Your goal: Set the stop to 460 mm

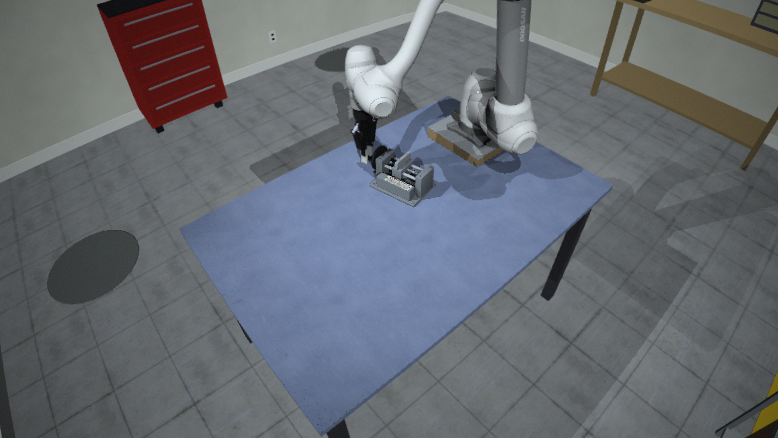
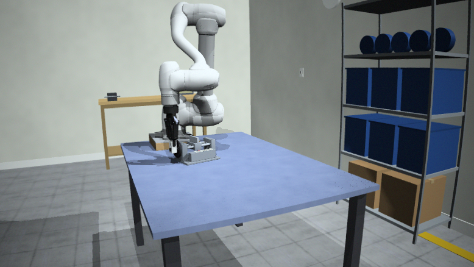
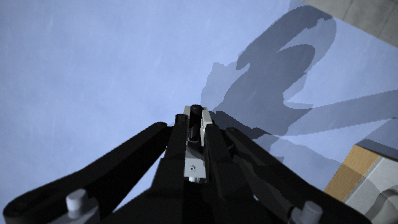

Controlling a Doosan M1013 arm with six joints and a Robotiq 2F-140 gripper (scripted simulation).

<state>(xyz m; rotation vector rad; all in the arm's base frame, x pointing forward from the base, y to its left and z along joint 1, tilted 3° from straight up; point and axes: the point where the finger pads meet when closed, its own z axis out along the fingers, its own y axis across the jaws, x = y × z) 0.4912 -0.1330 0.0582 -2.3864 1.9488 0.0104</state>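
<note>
The grey stop fixture (image 1: 401, 176) (image 2: 199, 149) stands near the far edge of the blue table (image 1: 353, 282) (image 2: 248, 178) (image 3: 75, 75). Its black handwheel (image 1: 380, 154) (image 2: 179, 151) is on the fixture's left end. My gripper (image 1: 363, 157) (image 2: 173, 148) (image 3: 195, 115) reaches down beside the wheel and is shut on the handwheel's small dark crank handle (image 3: 195, 112), which shows between the fingertips in the wrist view. The scale on the fixture is too small to read.
The arm's wooden base block (image 1: 469, 153) (image 2: 157, 142) (image 3: 350, 172) sits at the table's back edge, close behind the fixture. A red tool cabinet (image 1: 163, 59), a wooden shelf (image 1: 685, 97) (image 2: 132, 100) and a metal rack with blue bins (image 2: 398, 99) stand off the table.
</note>
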